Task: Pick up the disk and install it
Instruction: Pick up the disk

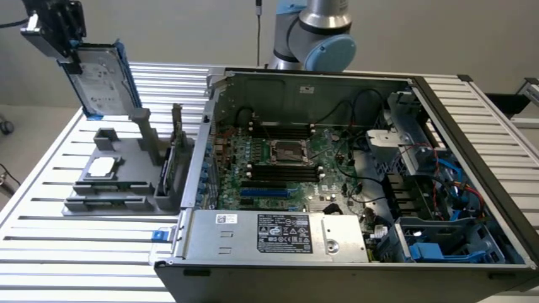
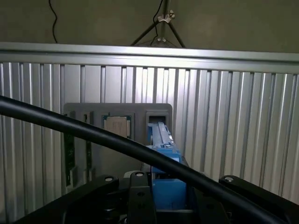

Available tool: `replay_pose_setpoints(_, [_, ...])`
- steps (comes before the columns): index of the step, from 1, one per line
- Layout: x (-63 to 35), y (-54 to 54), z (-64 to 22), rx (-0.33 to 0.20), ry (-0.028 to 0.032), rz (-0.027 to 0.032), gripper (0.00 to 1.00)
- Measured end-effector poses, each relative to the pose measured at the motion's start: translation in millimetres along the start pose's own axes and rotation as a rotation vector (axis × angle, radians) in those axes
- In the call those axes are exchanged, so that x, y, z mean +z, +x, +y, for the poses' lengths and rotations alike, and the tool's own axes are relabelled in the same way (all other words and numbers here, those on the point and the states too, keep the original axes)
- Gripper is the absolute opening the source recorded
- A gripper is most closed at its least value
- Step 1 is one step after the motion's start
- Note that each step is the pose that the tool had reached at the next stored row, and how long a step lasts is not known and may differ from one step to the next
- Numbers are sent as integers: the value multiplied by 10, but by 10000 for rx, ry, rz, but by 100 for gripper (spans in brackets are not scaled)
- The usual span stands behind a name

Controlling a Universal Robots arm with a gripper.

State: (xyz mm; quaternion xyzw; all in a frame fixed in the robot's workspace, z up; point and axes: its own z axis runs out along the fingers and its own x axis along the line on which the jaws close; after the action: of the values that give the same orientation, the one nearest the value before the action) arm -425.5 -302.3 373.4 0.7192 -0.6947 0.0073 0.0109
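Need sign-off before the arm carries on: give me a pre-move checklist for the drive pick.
1. Black gripper shut on the silver-grey rectangular metal disk with blue plastic carrier: ok.
2. Disk lifted clear of the grey plastic fixture tray: ok.
3. Small square silver chip seated in the tray: ok.
4. Large black metal computer case open on top: ok.
5. Free bay in the case: cannot tell.

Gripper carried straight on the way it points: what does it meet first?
Likely the grey holder: the gripper, jaws closed on the disk, aims down at it, though depth is unclear.
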Motion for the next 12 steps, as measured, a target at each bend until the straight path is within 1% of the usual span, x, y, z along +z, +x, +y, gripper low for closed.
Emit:
replay_pose_setpoints(7, [-319,-6,-20,-22,-2,1,33])
replay_pose_setpoints(9, [-414,-4,-60,-45,-7,-1,33])
replay_pose_setpoints(12, [-539,2,-120,-71,-6,-19,33])
